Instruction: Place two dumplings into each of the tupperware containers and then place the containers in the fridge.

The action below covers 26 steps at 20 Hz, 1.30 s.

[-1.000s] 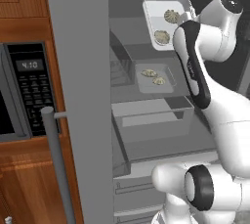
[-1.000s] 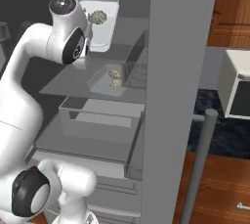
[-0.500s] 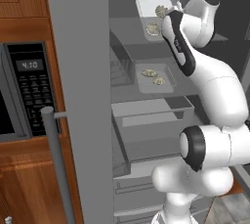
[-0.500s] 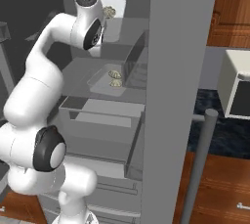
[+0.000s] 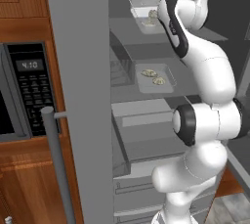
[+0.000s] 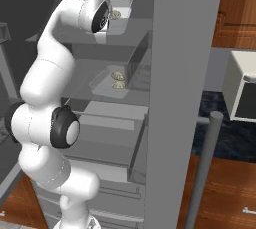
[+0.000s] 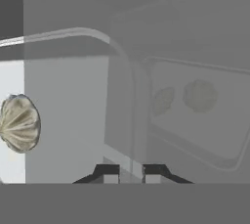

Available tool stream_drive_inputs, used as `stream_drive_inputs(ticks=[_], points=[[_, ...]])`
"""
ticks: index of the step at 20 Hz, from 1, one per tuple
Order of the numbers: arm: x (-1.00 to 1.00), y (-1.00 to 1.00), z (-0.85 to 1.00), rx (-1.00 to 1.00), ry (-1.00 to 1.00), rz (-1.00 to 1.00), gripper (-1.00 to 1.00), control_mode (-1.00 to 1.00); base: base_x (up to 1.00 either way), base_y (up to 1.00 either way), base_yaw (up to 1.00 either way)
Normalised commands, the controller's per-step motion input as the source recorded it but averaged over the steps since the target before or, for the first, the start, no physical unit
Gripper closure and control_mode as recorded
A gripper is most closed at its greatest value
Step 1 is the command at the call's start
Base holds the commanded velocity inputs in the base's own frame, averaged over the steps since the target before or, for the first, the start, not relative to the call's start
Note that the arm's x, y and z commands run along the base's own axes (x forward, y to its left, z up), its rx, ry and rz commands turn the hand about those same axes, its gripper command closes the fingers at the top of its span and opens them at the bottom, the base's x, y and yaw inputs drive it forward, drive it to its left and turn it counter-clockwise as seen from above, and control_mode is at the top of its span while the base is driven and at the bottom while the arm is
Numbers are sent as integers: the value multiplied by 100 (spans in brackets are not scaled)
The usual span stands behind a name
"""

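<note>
Since a second ago my arm has stretched taller and carried the upper tupperware container point(image 5: 142, 14) deeper over the top shelf of the fridge point(image 5: 88, 71). From the left base view that tray is still tilted over the high shelf with two dumplings point(image 5: 150, 16) in it, my wrist crowding its near end; the lower tupperware container point(image 5: 154, 78) rests on the shelf below with its own pair. From the right base view the upper tray point(image 6: 120, 14) shows just behind my hand, and the second one point(image 6: 111, 81) lies a shelf down, well apart. In the hand view the gripper point(image 7: 131, 173) straddles the rim of the upper tray point(image 7: 129, 120): the tips stand close together with the wall between them, so they're still pinching it. One dumpling point(image 7: 19, 123) lies inside to the left; the lower tray's dumplings point(image 7: 199, 95) show through the shelf. Tray's long axis runs away from the gripper into the fridge, and I reckon my next move is to lower it flat onto the shelf, then let go and back out.
</note>
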Motion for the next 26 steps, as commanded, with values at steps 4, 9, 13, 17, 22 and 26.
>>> stream_drive_inputs(ticks=[4,9,13,17,22,26], points=[[11,0,-1,0,0,0,100,-100,0,0,0],[0,0,-4,0,0,0,-100,-100,0,0,0],[0,0,-11,1,-7,0,-100,-100,0,0,0],[-15,-2,-6,6,-26,0,-100,-100,0,0,0],[-72,-4,6,6,-35,0,-100,-100,0,0,0],[-100,-1,11,1,-13,0,-100,-100,0,0,0]])
